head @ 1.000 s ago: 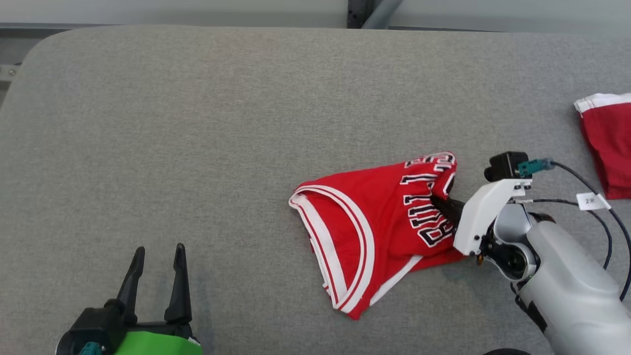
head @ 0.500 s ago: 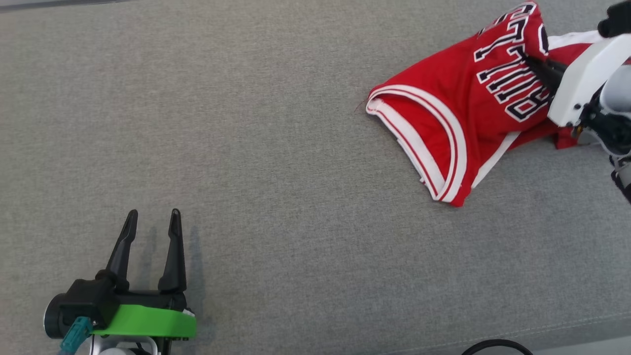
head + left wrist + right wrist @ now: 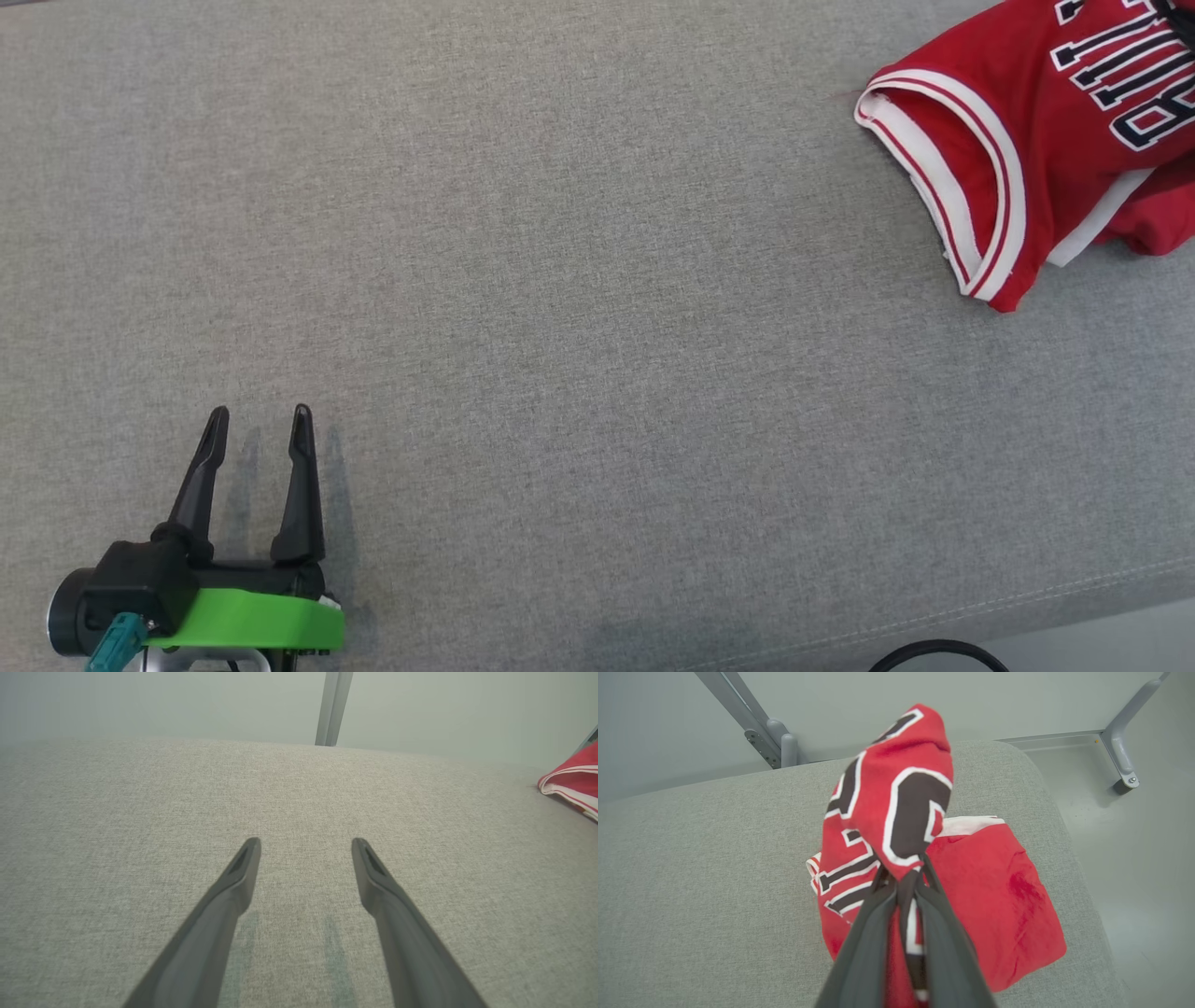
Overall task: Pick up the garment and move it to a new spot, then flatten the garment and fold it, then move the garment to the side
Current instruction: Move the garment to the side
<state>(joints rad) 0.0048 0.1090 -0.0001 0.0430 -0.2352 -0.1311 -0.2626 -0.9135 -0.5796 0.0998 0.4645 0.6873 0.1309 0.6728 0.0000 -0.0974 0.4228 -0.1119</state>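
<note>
Right now your left pincer (image 3: 259,417) sits low over the grey bench (image 3: 579,308) with its two dark fingers spread wide and nothing between them. Their shadows fall on the cloth surface just beneath. The garment (image 3: 1027,121), a red jersey with white trim and dark lettering, is well apart from this pincer, far ahead of it and off to its right. The garment's trimmed opening lies on the bench and faces back toward the pincer.

Your right pincer (image 3: 902,870) is pressed together on a fold of the garment, pinching it in the lettered part. The fabric bunches up beyond the fingertips and folds over at the top. More of the lettered cloth spreads below and to the left of the fingers.

Just beyond that pincer and to its right, a flat red cloth (image 3: 999,896) with a white band lies on the bench near the rounded corner. You cannot tell whether it belongs to the same garment. A grey frame leg (image 3: 1122,760) stands on the floor past that corner. A black cable (image 3: 938,653) curls at the bench's near edge, well to the right of the left pincer.
</note>
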